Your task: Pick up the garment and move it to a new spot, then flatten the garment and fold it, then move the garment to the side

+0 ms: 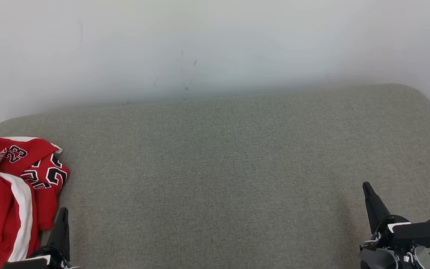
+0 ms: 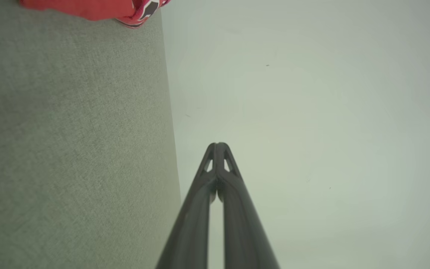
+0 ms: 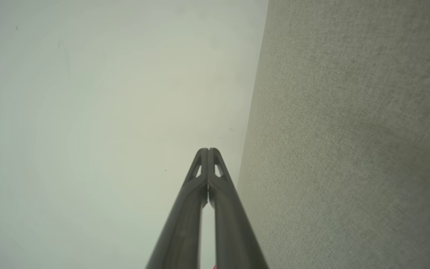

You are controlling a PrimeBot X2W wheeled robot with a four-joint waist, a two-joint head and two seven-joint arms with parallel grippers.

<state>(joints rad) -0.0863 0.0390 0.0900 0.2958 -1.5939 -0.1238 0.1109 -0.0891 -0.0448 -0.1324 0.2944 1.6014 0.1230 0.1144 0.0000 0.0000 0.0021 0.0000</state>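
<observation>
the left pincer (image 1: 64,213) sits at the lower left of the head view. its two dark fingers are pressed together with nothing between them and point up toward the wall. in the left wrist view the same pincer (image 2: 218,145) shows its tips meeting, with only a thin slit lower down between the fingers.

just beside it, on its left, lies the garment (image 1: 13,186). it is red with a white stripe and black-and-white "23" numbers. it is crumpled in a heap at the left end of the grey fabric-covered worktop (image 1: 215,168), near the rounded far corner, and runs off the left edge of the picture. whether the finger touches the cloth cannot be told. in the left wrist view a strip of the garment (image 2: 99,9) shows at the top edge, apart from the tips.

the right pincer (image 1: 366,185) is at the lower right, well apart from the garment. its fingers are pressed together on nothing, and its own wrist view shows the tips (image 3: 208,150) meeting.

behind the worktop stands a pale wall (image 1: 215,45) with a few small dark marks.
</observation>
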